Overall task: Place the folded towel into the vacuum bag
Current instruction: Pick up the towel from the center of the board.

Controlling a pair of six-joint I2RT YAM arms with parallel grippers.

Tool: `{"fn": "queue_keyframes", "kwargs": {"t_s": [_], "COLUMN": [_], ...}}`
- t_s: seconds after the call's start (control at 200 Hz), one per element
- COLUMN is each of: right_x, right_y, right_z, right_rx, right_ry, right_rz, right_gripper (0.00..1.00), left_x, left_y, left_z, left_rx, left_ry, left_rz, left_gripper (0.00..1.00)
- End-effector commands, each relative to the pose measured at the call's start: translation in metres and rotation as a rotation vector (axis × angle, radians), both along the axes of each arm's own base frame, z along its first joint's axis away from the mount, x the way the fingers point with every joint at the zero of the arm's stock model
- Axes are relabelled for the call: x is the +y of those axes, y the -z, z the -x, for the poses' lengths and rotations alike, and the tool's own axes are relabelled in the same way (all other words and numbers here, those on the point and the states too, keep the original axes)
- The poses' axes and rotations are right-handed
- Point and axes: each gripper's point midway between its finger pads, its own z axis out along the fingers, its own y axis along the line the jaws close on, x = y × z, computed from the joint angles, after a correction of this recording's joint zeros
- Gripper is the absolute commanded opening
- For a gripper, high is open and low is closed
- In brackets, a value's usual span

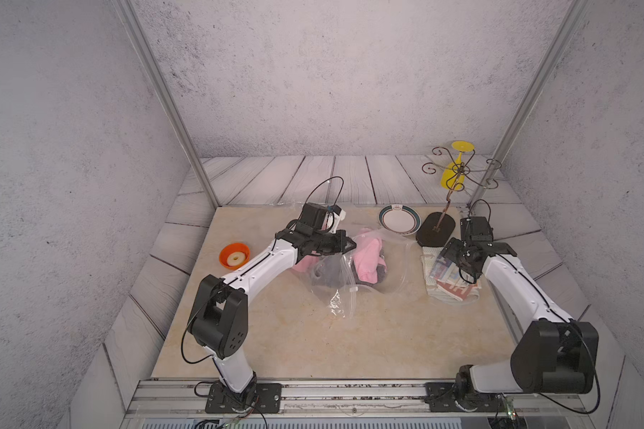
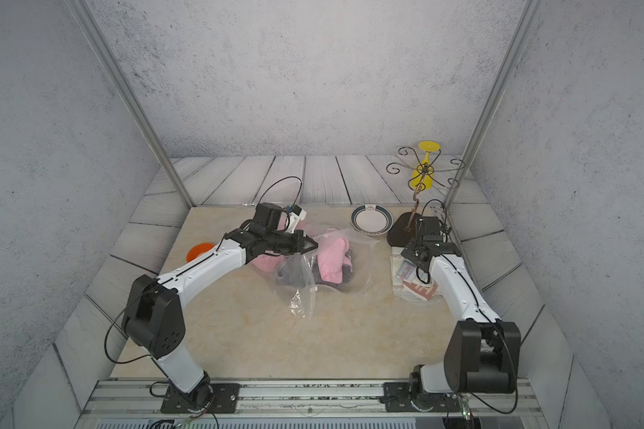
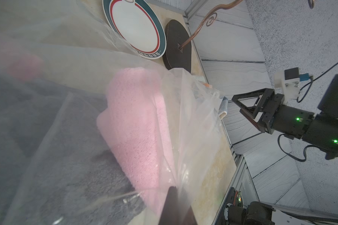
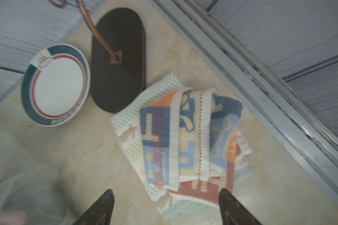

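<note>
Your left end effector [image 1: 350, 246] is clamped on the edge of the vacuum bag [image 1: 395, 267]; your right end effector [image 4: 167, 206] hangs wide above the folded towel [image 4: 185, 140] on the desk [image 1: 350, 341]

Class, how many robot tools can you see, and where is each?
2. The left tool is shut on the vacuum bag, holding its edge up; the right tool is open above the patterned folded towel. None seems hidden.
</note>
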Motion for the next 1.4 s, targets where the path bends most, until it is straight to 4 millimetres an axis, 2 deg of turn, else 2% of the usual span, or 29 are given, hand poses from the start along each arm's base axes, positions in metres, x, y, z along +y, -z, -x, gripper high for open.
{"fn": "queue_keyframes", "kwargs": {"t_s": [0.0, 0.1, 0.22, 0.365, 0.786, 0.961, 1.091, 1.276, 1.396], "right_x": [-0.023, -0.031, -0.031, -0.028, -0.040, -0.044, -0.041, -0.035, -0.032], "right_y": [0.021, 0.045, 0.074, 0.096, 0.096, 0.100, 0.104, 0.099, 0.090], "right_z": [0.019, 0.029, 0.035, 0.028, 0.006, -0.001, -0.005, -0.005, -0.003], "right_rx": [0.110, 0.170, 0.210, 0.200, 0.191, 0.186, 0.177, 0.134, 0.100], "right_ry": [0.089, 0.141, 0.172, 0.170, 0.115, 0.103, 0.080, 0.075, 0.075], "right_rz": [0.043, -0.004, -0.069, -0.123, -0.053, -0.039, -0.053, -0.082, -0.093], "right_gripper": [0.85, 0.85, 0.85, 0.85, 0.80, 0.73, 0.58, 0.21, 0.08], "left_x": [0.000, 0.000, -0.001, -0.003, -0.005, -0.005, -0.005, -0.006, -0.007], "left_y": [-0.015, -0.013, -0.013, -0.011, -0.003, -0.001, -0.002, -0.001, 0.000], "left_z": [0.004, 0.005, 0.005, 0.004, 0.004, 0.004, 0.005, 0.004, 0.004], "left_rx": [-0.036, -0.031, -0.030, -0.029, -0.015, -0.010, -0.009, -0.008, -0.005], "left_ry": [0.003, 0.009, 0.014, 0.023, 0.032, 0.038, 0.041, 0.045, 0.046], "left_rz": [0.023, 0.026, 0.029, 0.026, 0.023, 0.023, 0.025, 0.026, 0.025], "left_gripper": [0.00, 0.00, 0.00, 0.00, 0.00, 0.00, 0.00, 0.00, 0.00]}}
